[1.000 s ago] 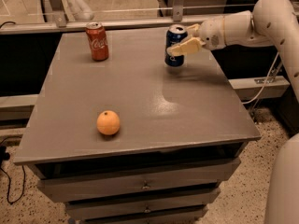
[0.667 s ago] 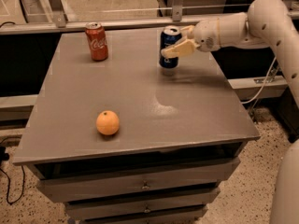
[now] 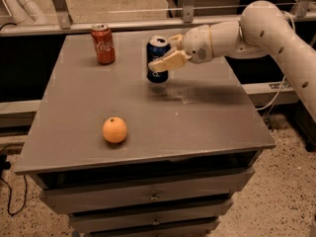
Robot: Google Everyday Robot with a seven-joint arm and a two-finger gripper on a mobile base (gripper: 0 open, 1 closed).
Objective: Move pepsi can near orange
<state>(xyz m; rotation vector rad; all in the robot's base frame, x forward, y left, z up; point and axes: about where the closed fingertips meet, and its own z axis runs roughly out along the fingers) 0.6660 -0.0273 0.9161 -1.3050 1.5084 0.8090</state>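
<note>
The dark blue pepsi can (image 3: 157,59) is upright and held just above the grey table top (image 3: 197,117), a little right of the middle at the back. My gripper (image 3: 167,53) reaches in from the right and is shut on the can, with one cream finger (image 3: 165,62) across its front. The orange (image 3: 114,130) lies on the table near the front left, well apart from the can and the gripper.
A red cola can (image 3: 103,44) stands at the back left of the table. The table is a drawer cabinet with drawers (image 3: 153,196) below its front edge. A metal rail (image 3: 148,22) runs behind it. My white arm (image 3: 261,28) spans the right side.
My gripper has carried the pepsi can to the left and a little toward the front, closer to the orange. The orange and the red can have not moved.
</note>
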